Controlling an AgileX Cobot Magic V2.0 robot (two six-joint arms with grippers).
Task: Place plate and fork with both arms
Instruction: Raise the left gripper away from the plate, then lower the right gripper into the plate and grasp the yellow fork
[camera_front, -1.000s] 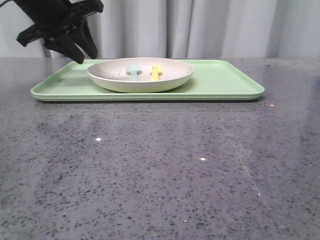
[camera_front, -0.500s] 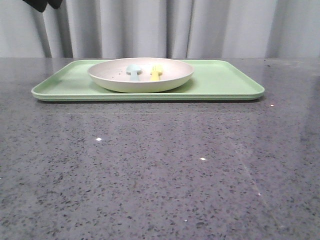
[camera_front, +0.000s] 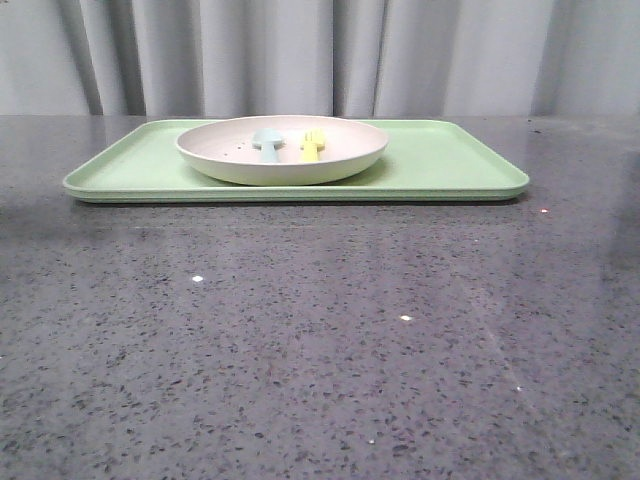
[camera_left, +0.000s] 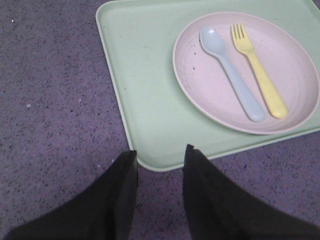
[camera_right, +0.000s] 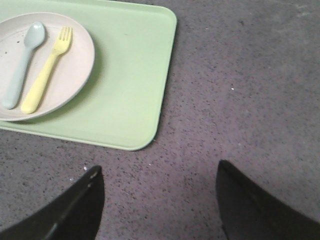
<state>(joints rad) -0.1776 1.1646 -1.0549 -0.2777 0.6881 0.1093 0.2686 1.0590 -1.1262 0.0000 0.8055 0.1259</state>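
The cream-white plate (camera_front: 282, 150) sits on the light green tray (camera_front: 450, 165) at the back of the table. The yellow fork (camera_front: 312, 146) lies in the plate, beside a pale blue spoon (camera_front: 268, 143). All also show in the left wrist view: plate (camera_left: 210, 95), fork (camera_left: 260, 77), spoon (camera_left: 232, 75); and the right wrist view: plate (camera_right: 70, 70), fork (camera_right: 45, 75). My left gripper (camera_left: 160, 152) is open and empty, high above the tray's corner. My right gripper (camera_right: 157, 172) is wide open and empty over bare table beside the tray. Neither gripper shows in the front view.
The tray (camera_left: 145, 80) takes up the back middle of the dark speckled tabletop (camera_front: 320, 340). A grey curtain (camera_front: 320, 55) hangs behind the table. The tray's rounded corner (camera_right: 145, 140) lies near my right gripper.
My left gripper has risen up and left, out of the front view, away from the tray's left end. The plate, fork and spoon have not moved.
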